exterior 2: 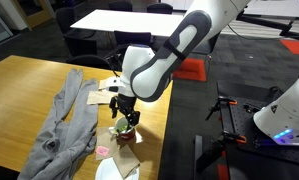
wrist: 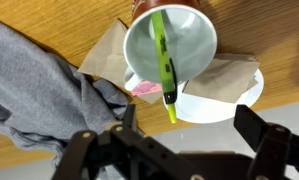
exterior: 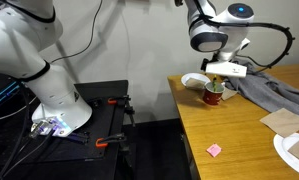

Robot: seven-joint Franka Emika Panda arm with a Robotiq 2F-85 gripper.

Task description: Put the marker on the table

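Marker [wrist: 165, 65]: a thin yellow-green stick with a dark strip along its barrel. It stands tilted inside the red mug [wrist: 194, 45]. One end sits deep in the mug's white interior; the other crosses the rim and projects past it. The marker touches only the mug. Table [exterior: 229, 135]: a large, light-brown wooden top, flat and smooth, with a darker edge. It carries the mug near one of its edges. The marker is not on the wood.
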